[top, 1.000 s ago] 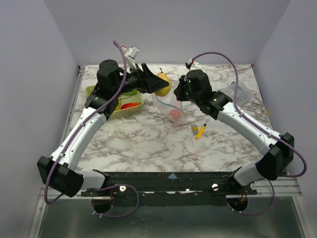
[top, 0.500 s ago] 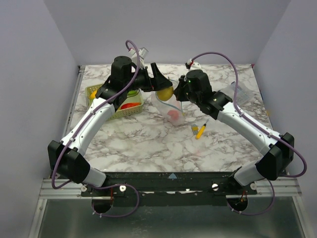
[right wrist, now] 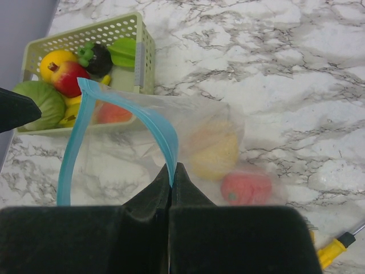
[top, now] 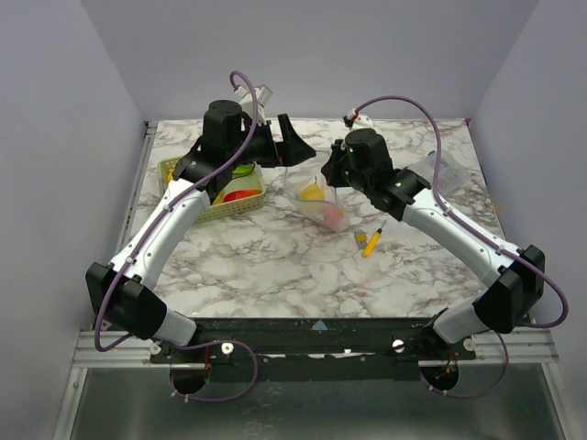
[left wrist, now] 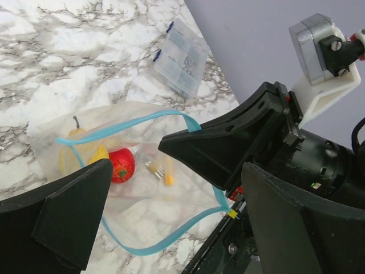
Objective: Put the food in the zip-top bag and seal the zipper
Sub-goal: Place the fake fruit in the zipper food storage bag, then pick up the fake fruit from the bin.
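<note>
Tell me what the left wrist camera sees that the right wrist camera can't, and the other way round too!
Only the left wrist view shows the small clear plastic case lying on the table beyond the bag. Only the right wrist view shows the green basket with toy fruits in it. Both views show the zip-top bag with its mouth open, its blue zipper, and the yellow pear and red fruit lying inside it.

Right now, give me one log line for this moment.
left fingers: open above bag | right fingers: shut on zipper | bag: pear, tomato inside | basket: more food
</note>
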Controlling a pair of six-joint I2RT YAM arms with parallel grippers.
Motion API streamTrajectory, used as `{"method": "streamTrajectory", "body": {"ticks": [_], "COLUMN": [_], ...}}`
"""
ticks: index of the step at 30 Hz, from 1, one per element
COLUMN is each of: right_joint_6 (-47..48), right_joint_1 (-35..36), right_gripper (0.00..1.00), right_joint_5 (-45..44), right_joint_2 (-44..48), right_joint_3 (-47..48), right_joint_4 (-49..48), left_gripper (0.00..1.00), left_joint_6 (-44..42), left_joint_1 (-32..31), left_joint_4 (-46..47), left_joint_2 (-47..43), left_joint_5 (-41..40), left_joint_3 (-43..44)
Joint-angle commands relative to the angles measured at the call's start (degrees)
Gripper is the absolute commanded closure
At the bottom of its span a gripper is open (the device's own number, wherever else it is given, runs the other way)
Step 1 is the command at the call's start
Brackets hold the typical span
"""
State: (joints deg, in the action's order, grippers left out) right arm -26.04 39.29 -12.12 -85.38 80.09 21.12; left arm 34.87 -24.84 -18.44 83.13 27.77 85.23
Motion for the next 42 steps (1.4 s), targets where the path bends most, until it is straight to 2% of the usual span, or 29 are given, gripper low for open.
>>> {"method": "streamTrajectory", "body": {"ticks": [1,7,11,12,13,15,18,20,25,28,34,37,39,42], "right_joint_6": [0.7,1.24,1.7,1.71,1.75,1.85,1.91,1.93,1.99,1.99,1.96,1.91,1.79,1.68], "right_joint_1": [-0.19,-0.18,-0.17,-0.22,-0.22,-0.21,-0.2,-0.18,-0.2,-0.16,-0.2,-0.22,-0.2,-0.1], "right_gripper": [1.0,1.0,1.0,1.0,1.0,1.0,1.0,1.0,1.0,1.0,1.0,1.0,1.0,1.0], "right_joint_5": [0.03,-0.83,-1.43,-1.5,-1.43,-1.16,-1.0,-0.91,-0.64,-0.7,-1.25,-1.01,-0.72,-0.43], "right_joint_2": [0.83,0.86,0.8,0.8,0.67,0.5,0.39,0.22,0.39,1.0,1.57,1.15,0.87,0.42], "right_joint_3": [-0.02,-0.51,-1.16,1.38,-1.38,-1.65,-1.97,-1.97,-2.29,-2.91,-3.61,-3.54,-3.39,-3.28], "right_joint_4": [0.41,0.36,0.06,-0.03,-0.03,-0.2,-0.64,-0.73,-0.82,-0.76,-0.6,-0.65,-0.73,-0.8], "left_gripper": [0.04,0.07,0.09,0.1,0.1,0.09,0.08,0.08,0.08,0.08,0.05,0.06,0.06,0.06], "left_joint_6": [-1.36,3.53,6.87,7.51,8.08,10.82,16.7,21.74,27.96,23.72,9.58,1.44,-0.83,-4.11], "left_joint_1": [2.88,11.33,17.68,19.01,20.1,21.52,22.69,23.25,23.35,23.18,23.35,23.52,23.52,23.52], "left_joint_4": [-1.77,-4.34,-9.02,-10.17,-11.0,-11.95,-6.42,-6.43,-4.55,-5.43,-17.75,-21.41,-26.41,-28.25], "left_joint_2": [-3.0,-3.41,0.7,1.91,3.36,5.71,8.48,10.15,12.18,14.21,23.09,29.35,32.97,35.56], "left_joint_5": [-4.01,-8.19,-10.39,-10.72,-11.56,-12.69,-12.04,-13.09,-26.12,-33.56,-45.07,-43.37,-44.02,-45.68], "left_joint_3": [0.21,-4.84,-6.12,-5.81,-5.5,-5.38,-7.51,-8.48,-8.53,-4.9,7.84,14.86,20.39,22.68]}}
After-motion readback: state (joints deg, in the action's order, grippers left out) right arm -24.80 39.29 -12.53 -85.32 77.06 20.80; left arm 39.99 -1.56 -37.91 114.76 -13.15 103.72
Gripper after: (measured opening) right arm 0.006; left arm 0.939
